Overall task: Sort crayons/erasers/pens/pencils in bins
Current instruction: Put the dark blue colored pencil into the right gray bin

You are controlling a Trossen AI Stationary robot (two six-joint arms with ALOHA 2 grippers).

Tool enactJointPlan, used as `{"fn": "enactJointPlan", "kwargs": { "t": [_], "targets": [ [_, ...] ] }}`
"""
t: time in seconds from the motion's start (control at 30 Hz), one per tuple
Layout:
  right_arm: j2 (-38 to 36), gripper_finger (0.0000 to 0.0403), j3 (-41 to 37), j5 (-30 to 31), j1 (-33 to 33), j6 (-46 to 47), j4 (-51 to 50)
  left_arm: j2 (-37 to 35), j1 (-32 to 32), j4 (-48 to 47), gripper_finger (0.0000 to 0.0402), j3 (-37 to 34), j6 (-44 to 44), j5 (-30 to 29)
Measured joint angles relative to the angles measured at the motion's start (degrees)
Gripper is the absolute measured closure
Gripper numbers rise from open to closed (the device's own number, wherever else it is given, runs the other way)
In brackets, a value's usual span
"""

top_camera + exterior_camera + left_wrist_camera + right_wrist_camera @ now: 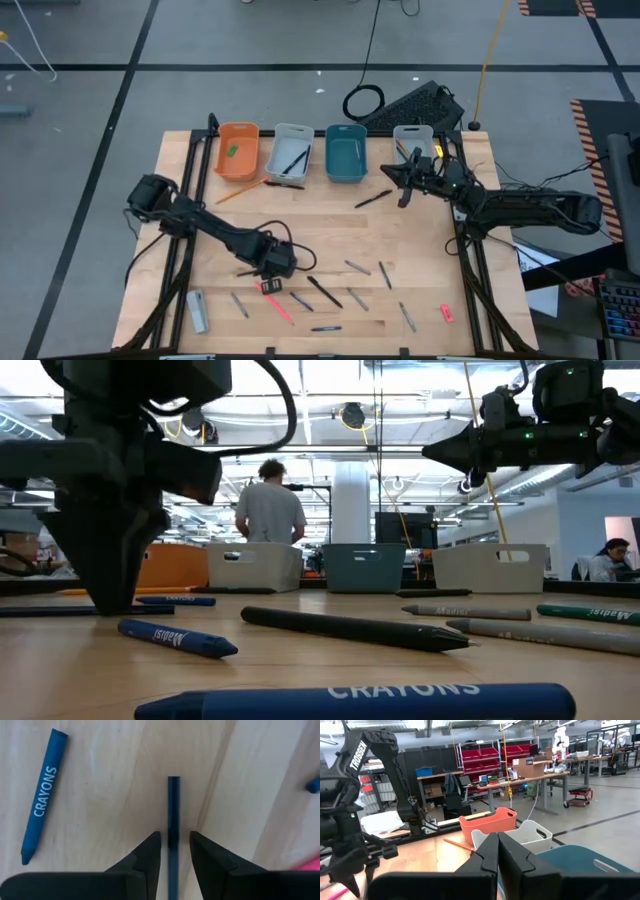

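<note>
Arms: two, dark, jointed, black cables looped along them
Left arm: white "TROSSEN" lettering
Right arm: small green lights near wrist
Fingers: black, wedge-shaped

the table is pale wood, smooth with visible grain. the bins look like smooth plastic. the blue crayon wears a matt paper wrapper.

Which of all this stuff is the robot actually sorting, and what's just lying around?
Part of the job:
- orange bin, two pale bins, teal bin
- crayons, pens and pencils scattered on the table
- pink eraser
- dark stick between the left end effector fingers

Just lying about:
- keyboard
- cable coil
- grey block
</note>
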Motion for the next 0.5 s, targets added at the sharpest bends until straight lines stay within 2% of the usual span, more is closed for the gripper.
{"fn": "enactJointPlan", "kwargs": {
  "t": [0.27,0.5],
  "targets": [
    [0.0,0.0403,0.0,0.0,0.3,0.1,0.3,1.3,0.3,-0.4,0.0299,0.3,0.5,0.2],
    [0.0,0.0403,0.0,0.0,0.3,0.2,0.1,1.4,1.0,-2.0,0.0375,0.2,2.6,0.9]
  ]
}}
